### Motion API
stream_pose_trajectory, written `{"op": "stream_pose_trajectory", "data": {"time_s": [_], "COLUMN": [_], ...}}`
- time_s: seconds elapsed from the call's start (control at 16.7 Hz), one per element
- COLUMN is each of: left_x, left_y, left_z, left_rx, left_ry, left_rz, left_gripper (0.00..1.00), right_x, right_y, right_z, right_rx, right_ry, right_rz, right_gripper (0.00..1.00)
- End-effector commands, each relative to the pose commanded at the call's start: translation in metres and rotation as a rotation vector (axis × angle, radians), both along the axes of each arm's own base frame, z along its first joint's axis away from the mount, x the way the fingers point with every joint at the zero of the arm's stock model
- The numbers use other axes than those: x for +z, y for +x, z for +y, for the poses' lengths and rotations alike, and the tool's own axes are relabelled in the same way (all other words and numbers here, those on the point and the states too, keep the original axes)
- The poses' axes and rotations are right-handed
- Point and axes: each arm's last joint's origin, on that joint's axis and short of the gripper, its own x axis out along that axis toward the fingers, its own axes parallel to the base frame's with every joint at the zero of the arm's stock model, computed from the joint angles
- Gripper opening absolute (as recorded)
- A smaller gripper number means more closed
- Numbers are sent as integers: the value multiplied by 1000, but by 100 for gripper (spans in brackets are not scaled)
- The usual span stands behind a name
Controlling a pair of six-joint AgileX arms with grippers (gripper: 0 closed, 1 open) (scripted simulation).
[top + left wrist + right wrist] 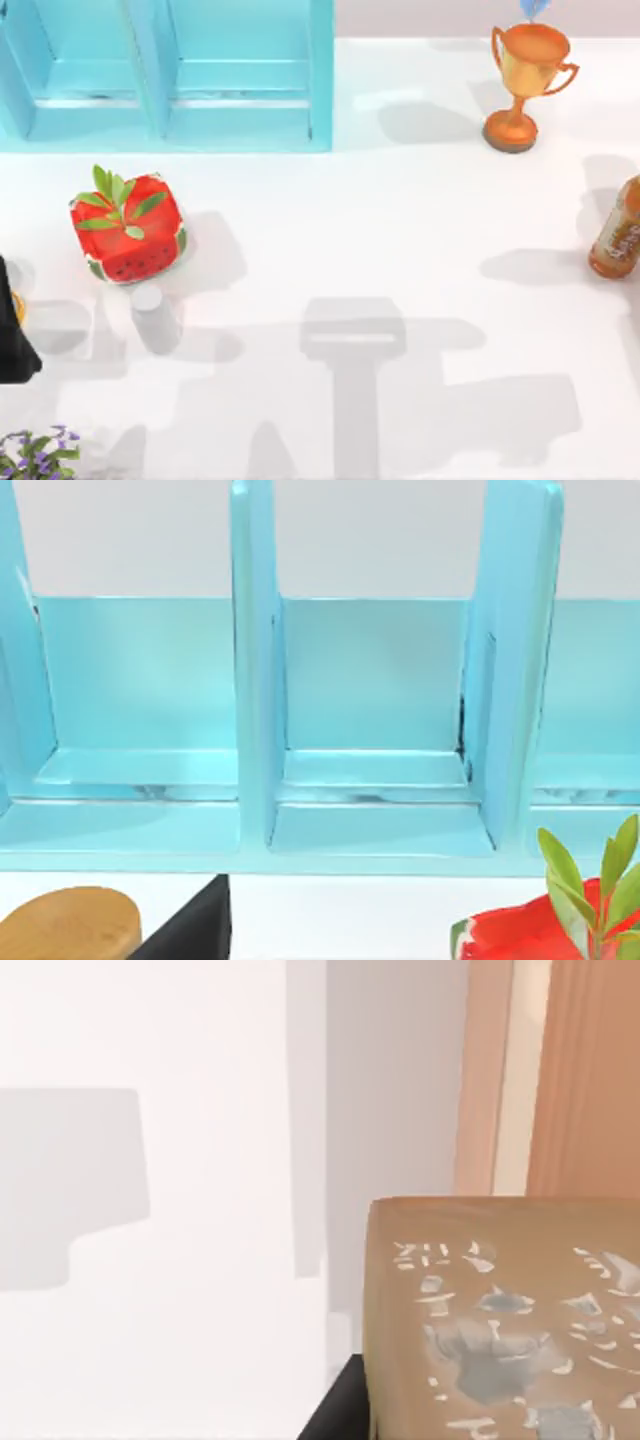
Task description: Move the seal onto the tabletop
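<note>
One slip and we drop the seal (500, 1320) early onto the tabletop (400, 220); can't tell how our right fingers hold it.

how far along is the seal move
Done: the seal looks lifted, sitting close to the right wrist camera. In hand: it appears carried above the tabletop, though I can't see the grip. Left: setting it down on the bare white surface and letting go.

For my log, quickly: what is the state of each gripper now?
Left gripper: cannot be told.
Right gripper: cannot be told; the seal sits very close before its wrist camera.
</note>
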Motion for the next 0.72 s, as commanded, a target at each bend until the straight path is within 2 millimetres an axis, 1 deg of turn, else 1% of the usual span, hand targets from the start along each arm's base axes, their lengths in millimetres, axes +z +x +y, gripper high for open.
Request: {"op": "stream_pose_trajectory", "data": {"time_s": [0.18,0.3,0.36,0.48,0.54,0.66,0.72], "left_x": [0,0,0,0,0,0,0], "left_y": [0,0,0,0,0,0,0], "left_z": [0,0,0,0,0,0,0], "left_rx": [0,0,0,0,0,0,0], "left_ry": [0,0,0,0,0,0,0], "left_rz": [0,0,0,0,0,0,0], "left_gripper": [100,100,100,100,100,100,100], "right_x": [-2,-2,-3,-10,-17,-37,-49], "right_y": [2,11,20,42,55,76,83], "right_z": [-1,9,20,50,71,120,148], "right_rx": [-6,-5,-4,0,1,1,-1], "right_ry": [0,0,0,0,-2,-7,-9], "right_rz": [4,0,-2,0,6,17,21], "right_gripper": [0,0,0,0,0,0,0]}}
